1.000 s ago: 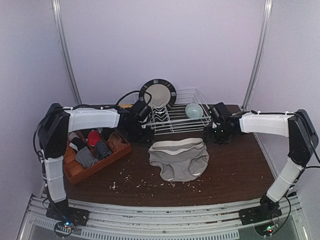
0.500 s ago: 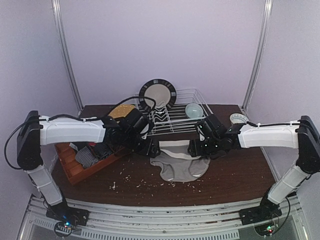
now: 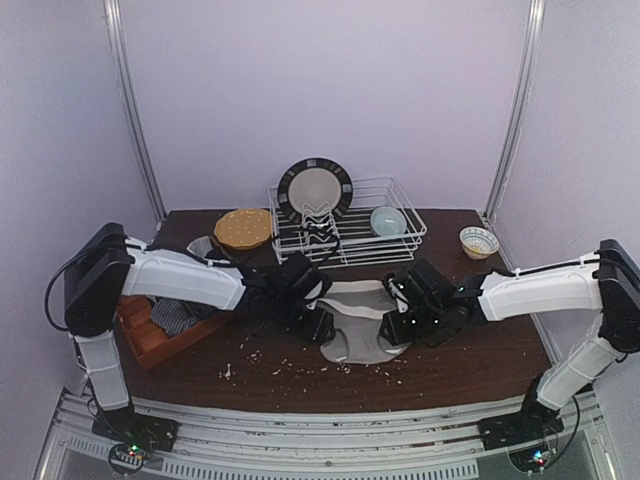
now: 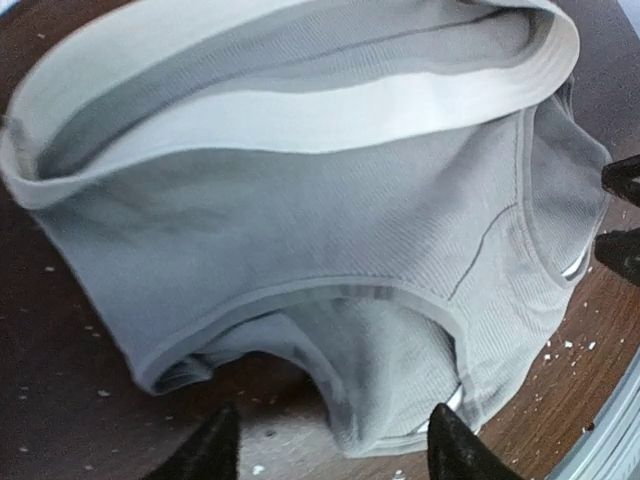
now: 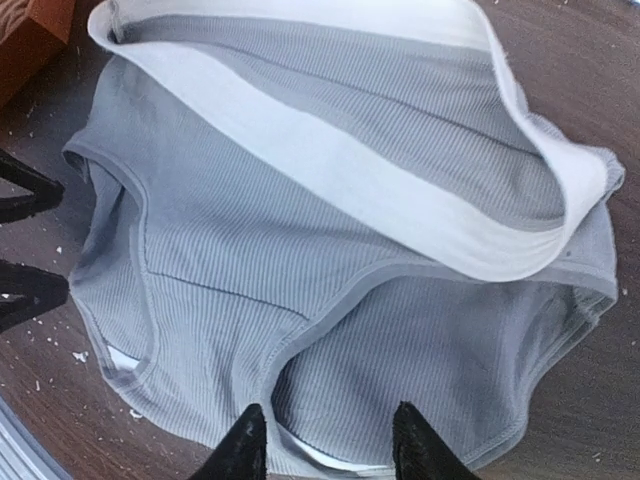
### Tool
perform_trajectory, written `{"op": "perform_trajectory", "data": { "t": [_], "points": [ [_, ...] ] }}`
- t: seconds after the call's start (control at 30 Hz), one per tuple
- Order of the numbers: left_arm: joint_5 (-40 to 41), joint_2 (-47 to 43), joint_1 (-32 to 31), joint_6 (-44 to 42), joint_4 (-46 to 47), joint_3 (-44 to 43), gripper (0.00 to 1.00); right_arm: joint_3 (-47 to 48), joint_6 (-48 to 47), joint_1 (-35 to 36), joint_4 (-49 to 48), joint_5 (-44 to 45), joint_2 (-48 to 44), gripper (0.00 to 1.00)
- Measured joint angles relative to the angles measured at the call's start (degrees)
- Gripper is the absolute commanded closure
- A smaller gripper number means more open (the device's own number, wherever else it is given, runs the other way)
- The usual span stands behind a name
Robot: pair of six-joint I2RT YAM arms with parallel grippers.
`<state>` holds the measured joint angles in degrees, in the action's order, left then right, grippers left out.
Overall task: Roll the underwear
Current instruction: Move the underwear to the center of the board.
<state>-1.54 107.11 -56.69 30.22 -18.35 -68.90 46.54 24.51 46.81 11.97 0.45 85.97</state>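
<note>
In front of the dish rack (image 3: 350, 235), the grey-beige underwear (image 3: 352, 325) lies rumpled on the table (image 3: 470, 350), with its white waistband gaping open on the rack side. Your left gripper (image 4: 330, 445) is down at its left edge, jaws apart, and the near hem sits between the tips without being pinched. Your right gripper (image 5: 328, 445) mirrors that at the right edge, jaws apart and straddling the hem. Nothing stands between the two but cloth. Crumbs (image 3: 290, 368) are scattered on the side away from the rack. Left of the rack and nearer you, a wooden tray (image 3: 140, 335) holds a striped pair (image 3: 172, 317). A plate (image 3: 315, 190) and a teal bowl (image 3: 388, 220) sit in the rack. From the top view the wrists hide the fingertips, so only the wrist views show the gaps, and each one catches the other gripper's black tips at its edge.
</note>
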Motion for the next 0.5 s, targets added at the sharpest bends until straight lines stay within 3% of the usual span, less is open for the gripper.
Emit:
{"op": "perform_trajectory", "data": {
  "t": [0.27,0.3,0.5],
  "points": [
    [0.92,6.64,-2.69,0.48,3.74,-1.62,0.96,-0.83,1.2,4.63,-0.55,5.05,6.71,0.76],
    [1.25,6.8,-2.89,0.81,3.74,-1.6,1.0,-1.64,1.62,5.55,-0.59,5.88,6.71,0.76],
    [5.97,5.22,-8.68,1.99,4.59,1.14,1.0,-6.78,7.37,13.66,0.22,9.66,1.97,0.78]
  ]
}}
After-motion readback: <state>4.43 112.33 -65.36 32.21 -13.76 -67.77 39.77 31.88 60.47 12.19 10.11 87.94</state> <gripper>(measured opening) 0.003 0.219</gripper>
